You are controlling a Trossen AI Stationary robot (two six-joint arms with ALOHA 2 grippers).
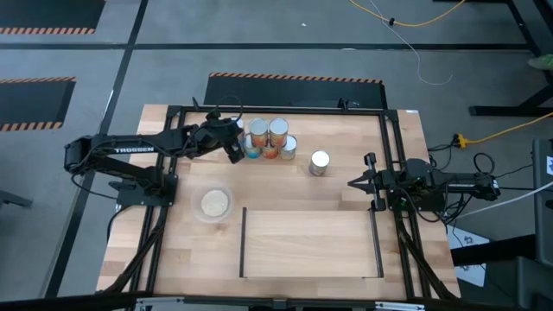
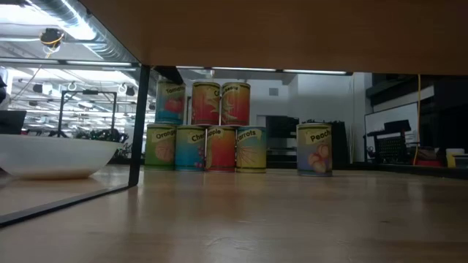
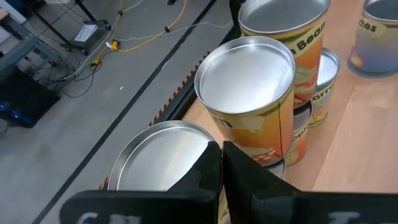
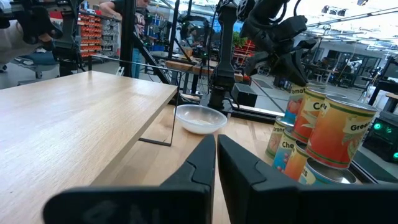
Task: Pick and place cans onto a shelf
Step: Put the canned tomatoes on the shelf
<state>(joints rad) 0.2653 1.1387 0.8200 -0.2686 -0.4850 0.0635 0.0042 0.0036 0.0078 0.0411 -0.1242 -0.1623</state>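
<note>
Left gripper [image 3: 221,163], jaws clenched on the rim of a top can in the stack; lift it clear, then carry it to the shelf. Right gripper [image 4: 216,163] clenched, waiting.

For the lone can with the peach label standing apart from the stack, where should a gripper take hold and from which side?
Grip the lone peach-label can around its cylindrical side wall. It stands upright and clear of the stacked cans, so its flanks look free. The right gripper, shut and waiting beside it, seems best placed: open, then come in level from the right side. The left gripper is at the stack.
</note>
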